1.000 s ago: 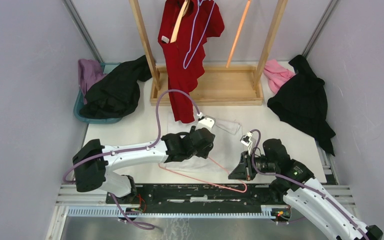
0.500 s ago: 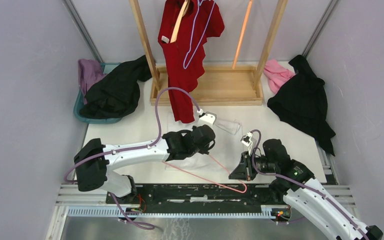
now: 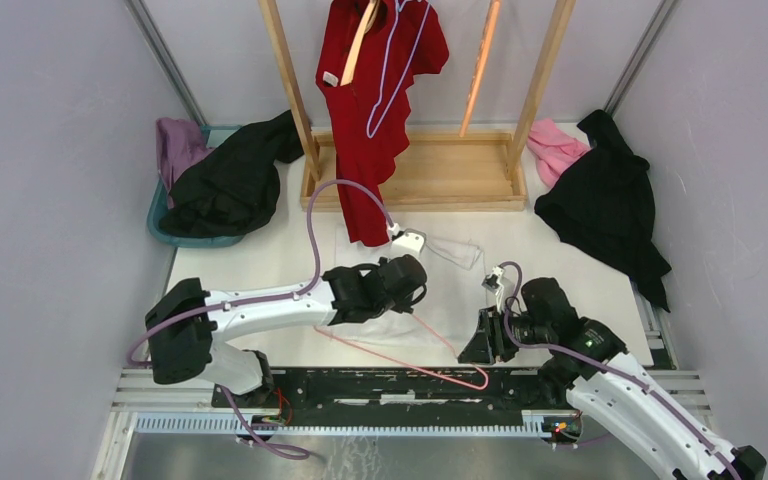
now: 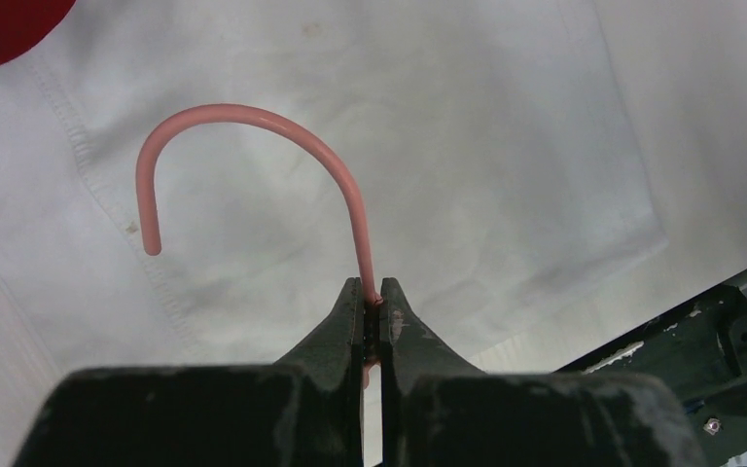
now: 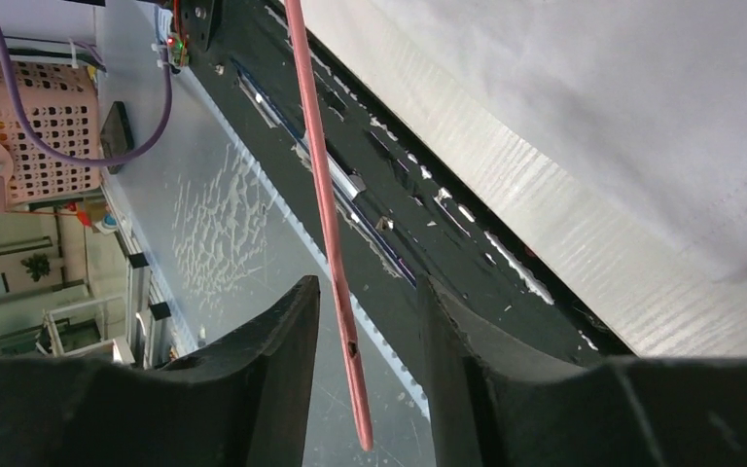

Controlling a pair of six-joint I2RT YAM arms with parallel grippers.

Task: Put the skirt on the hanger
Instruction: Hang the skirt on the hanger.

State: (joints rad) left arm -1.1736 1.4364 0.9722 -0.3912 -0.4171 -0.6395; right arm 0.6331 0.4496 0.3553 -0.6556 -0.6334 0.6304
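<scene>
— Where is the hanger sitting for you right now?

— I'm seeing the left gripper [image 4: 372,294] pinching the hanger [image 4: 360,233] at its neck, just below the hook. The jaws are pressing together on the pink wire. The hook is curving up and away from the fingertips, over the skirt [image 4: 506,126].

— And the skirt?

— It's lying flat on the table [image 3: 250,260], white on white, spreading out beneath the hanger and between the two grippers.

— What's the right side doing?

— I'm watching the right gripper [image 5: 367,287] standing spread. One end of the hanger is running down the gap between its fingers. I cannot tell whether the wire is touching either finger.
</scene>
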